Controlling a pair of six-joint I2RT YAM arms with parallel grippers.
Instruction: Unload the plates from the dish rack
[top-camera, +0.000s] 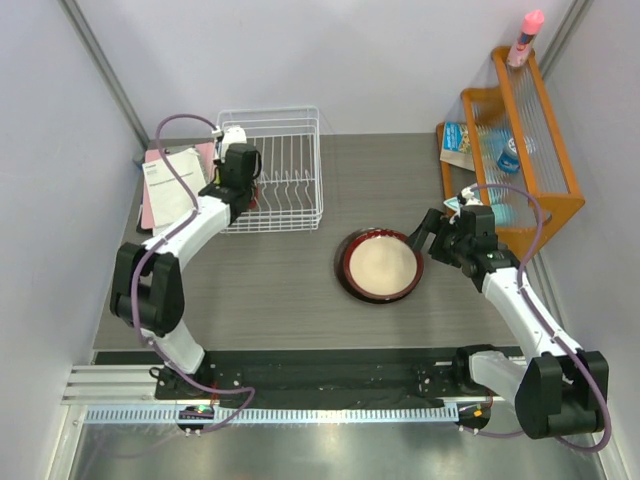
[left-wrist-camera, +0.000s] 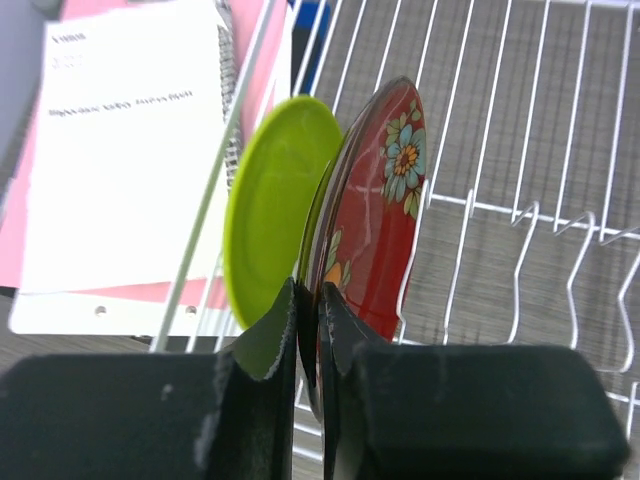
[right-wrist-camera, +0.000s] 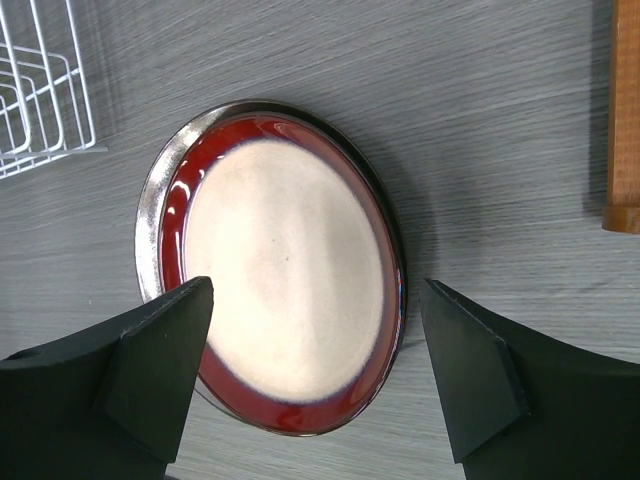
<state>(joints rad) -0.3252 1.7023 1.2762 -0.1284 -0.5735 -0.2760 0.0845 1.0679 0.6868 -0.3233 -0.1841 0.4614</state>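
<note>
left hand: clenched (left-wrist-camera: 310, 310) on the near rim of the red floral plate (left-wrist-camera: 385, 200), one finger on each face, no gap showing
red floral plate: stood on edge in the dish rack (top-camera: 290, 112), straight ahead of the left hand, flowered underside to the hand's right
plate axis: disc ran edge-on, in line with the fingers and away from the hand; grip sat on the part of the rim nearest the hand
lime green plate: (left-wrist-camera: 275, 200) also on edge, just off the outer side of the hand's left finger, pressed close to the red one; looked touching near the far rim, couldn't confirm
rack prongs: upright wires to the hand's right and beyond the held plate
key relation: judged that the pull had to follow the plate's own plane, up and out of the prongs; a sideways drift to the hand's left would push into the green plate
risk: green plate might tip or ride along, judged from how close it sat
nearer arm: left arm was at the rack; right hand well apart from it
right hand: (right-wrist-camera: 318, 290) released, fingers wide, holding nothing
dark-red-rimmed plate: (top-camera: 382, 265) lay flat on the surface (top-camera: 270, 290), directly below the right hand, between its fingers in the wrist view
grey rim: (right-wrist-camera: 150, 215) peeked out at that plate's edge toward the rack, likely the grey-rimmed plate underneath
progress: judged two plates out, two in the rack, one of those gripped
</note>
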